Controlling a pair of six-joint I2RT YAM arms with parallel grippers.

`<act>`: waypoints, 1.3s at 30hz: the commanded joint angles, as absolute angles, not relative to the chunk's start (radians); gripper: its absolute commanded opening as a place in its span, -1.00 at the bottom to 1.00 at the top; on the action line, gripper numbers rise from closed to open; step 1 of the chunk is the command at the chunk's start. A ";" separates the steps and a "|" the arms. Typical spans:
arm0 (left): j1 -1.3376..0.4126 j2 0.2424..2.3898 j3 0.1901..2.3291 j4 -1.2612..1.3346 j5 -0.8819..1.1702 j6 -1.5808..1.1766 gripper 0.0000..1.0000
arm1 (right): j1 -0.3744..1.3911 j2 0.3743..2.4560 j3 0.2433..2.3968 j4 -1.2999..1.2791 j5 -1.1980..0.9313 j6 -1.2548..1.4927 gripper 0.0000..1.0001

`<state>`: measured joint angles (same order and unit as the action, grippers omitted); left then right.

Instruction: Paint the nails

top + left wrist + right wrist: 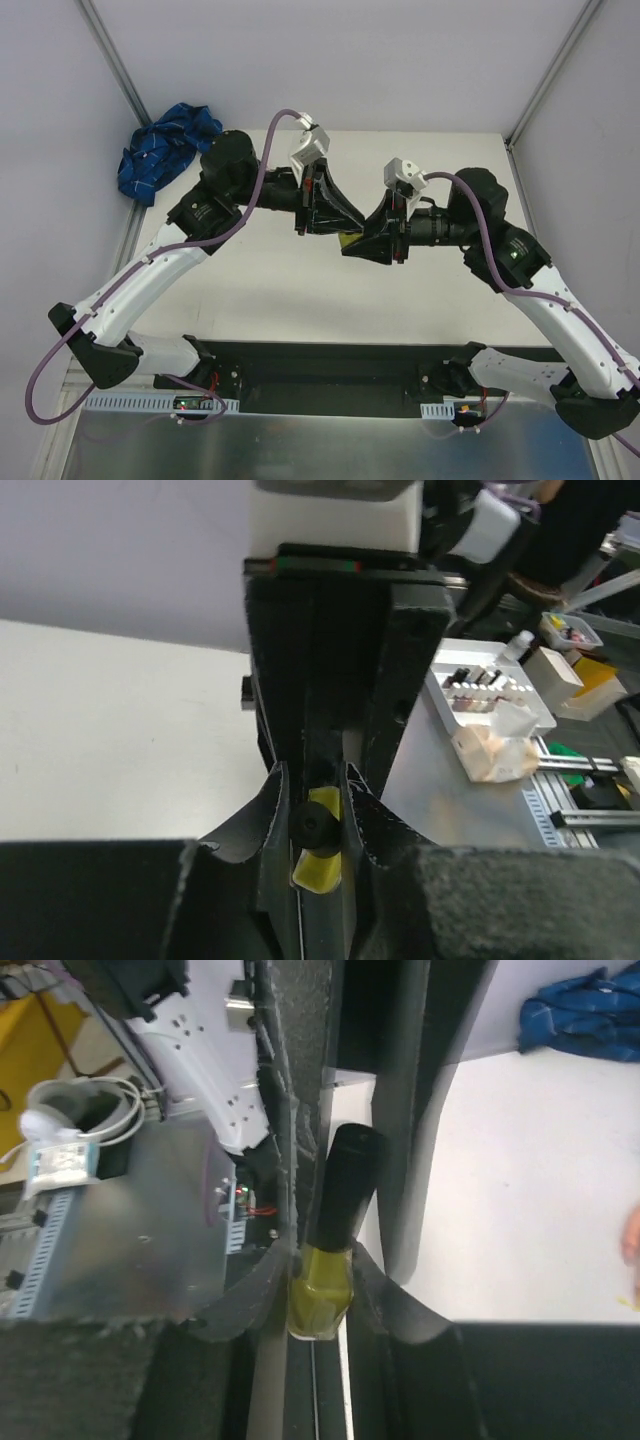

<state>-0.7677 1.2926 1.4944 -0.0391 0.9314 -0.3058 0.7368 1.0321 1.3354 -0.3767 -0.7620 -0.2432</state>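
At the table's far left corner lies the blue plaid sleeve (165, 150); its nails are too small to make out. The left fingers (272, 815) pinch the black cap (314, 825), and the right fingers (385, 1290) clamp the yellow bottle (320, 1295). An off-axis twist could slip the bottle and spill polish.

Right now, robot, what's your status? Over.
Right gripper shut on yellow bottle. Left gripper clamped on its black cap. Nails not in view. Blue cloth far left, clear of arms.
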 commanded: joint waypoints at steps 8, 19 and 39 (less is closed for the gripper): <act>-0.749 1.233 1.454 0.183 1.031 -0.367 -0.08 | 0.776 0.985 1.308 -0.196 -1.105 -0.127 -1.00; -0.749 1.140 1.479 -0.129 0.635 -0.400 0.69 | 0.776 0.988 1.402 -0.434 -0.850 -0.291 -1.00; -0.841 1.180 1.503 -0.176 0.651 -0.357 0.32 | 0.782 1.022 1.433 -0.485 -0.638 -0.290 -1.00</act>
